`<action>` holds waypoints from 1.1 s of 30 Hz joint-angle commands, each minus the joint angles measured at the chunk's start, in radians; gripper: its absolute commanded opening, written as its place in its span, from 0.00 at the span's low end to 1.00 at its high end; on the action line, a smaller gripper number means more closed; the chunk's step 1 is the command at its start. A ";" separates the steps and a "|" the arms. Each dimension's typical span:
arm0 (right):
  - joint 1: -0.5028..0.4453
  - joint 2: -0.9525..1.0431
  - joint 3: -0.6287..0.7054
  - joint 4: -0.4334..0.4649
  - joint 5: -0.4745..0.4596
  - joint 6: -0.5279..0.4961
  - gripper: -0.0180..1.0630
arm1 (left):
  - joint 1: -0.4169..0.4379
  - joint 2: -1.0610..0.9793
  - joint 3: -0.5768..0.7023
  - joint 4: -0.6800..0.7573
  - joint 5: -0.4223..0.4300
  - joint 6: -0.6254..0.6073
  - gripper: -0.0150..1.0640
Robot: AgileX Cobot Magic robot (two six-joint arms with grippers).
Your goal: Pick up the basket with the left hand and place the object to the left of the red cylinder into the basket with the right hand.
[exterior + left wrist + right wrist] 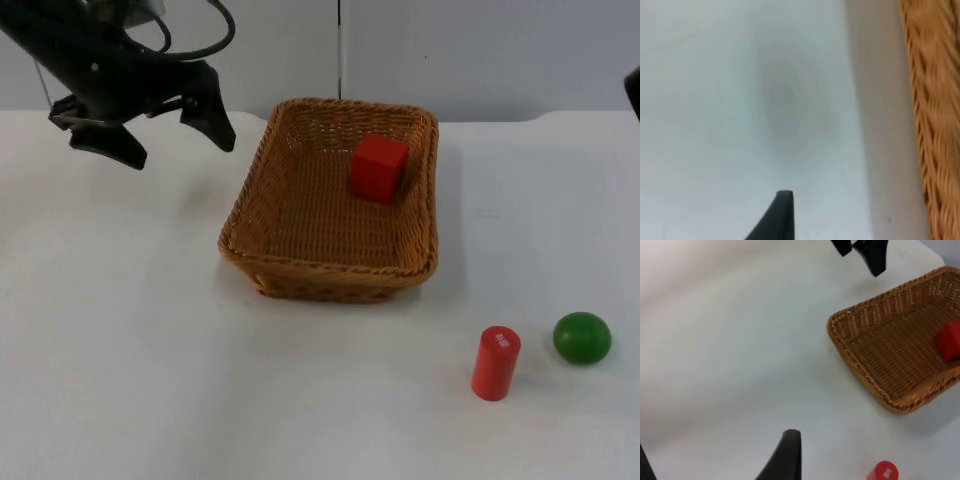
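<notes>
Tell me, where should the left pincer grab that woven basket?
Probably the basket's left rim, reached from above and from the left: the wall there is thin and bare, the left pincer hovers open just beside it, and the red cube sits against the far-right wall.

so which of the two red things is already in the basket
The red cube, resting inside the wicker basket near its far right wall. The red cylinder stands upright on the table, beside the green ball.

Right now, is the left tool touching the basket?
Apart. In the top view the open left tool hangs beside the basket, with bare white table plainly between its fingertips and the rim. The left wrist view shows the same gap.
</notes>
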 commanded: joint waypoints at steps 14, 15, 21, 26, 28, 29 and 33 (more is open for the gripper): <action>-0.002 -0.006 0.006 -0.005 -0.043 -0.004 0.82 | -0.005 -0.280 0.256 0.144 -0.068 -0.094 0.99; -0.002 -0.015 0.006 -0.005 -0.043 -0.004 0.82 | -0.005 -0.333 0.329 0.144 -0.104 -0.088 0.99; -0.002 -0.090 0.006 -0.005 -0.063 -0.004 0.82 | -0.005 -0.646 0.667 0.152 -0.281 -0.086 0.99; -0.002 -0.168 0.006 -0.005 -0.063 -0.004 0.82 | -0.005 -0.907 0.808 0.152 -0.306 -0.088 0.99; -0.002 -0.212 0.012 -0.005 -0.063 0.007 0.82 | -0.005 -1.035 0.869 0.150 -0.306 -0.090 0.99; -0.002 -0.235 0.020 -0.005 -0.065 0.017 0.82 | -0.005 -1.104 0.895 0.150 -0.304 -0.090 0.99; -0.002 -0.302 0.050 -0.003 -0.064 0.021 0.82 | -0.005 -1.297 0.967 0.148 -0.296 -0.090 0.99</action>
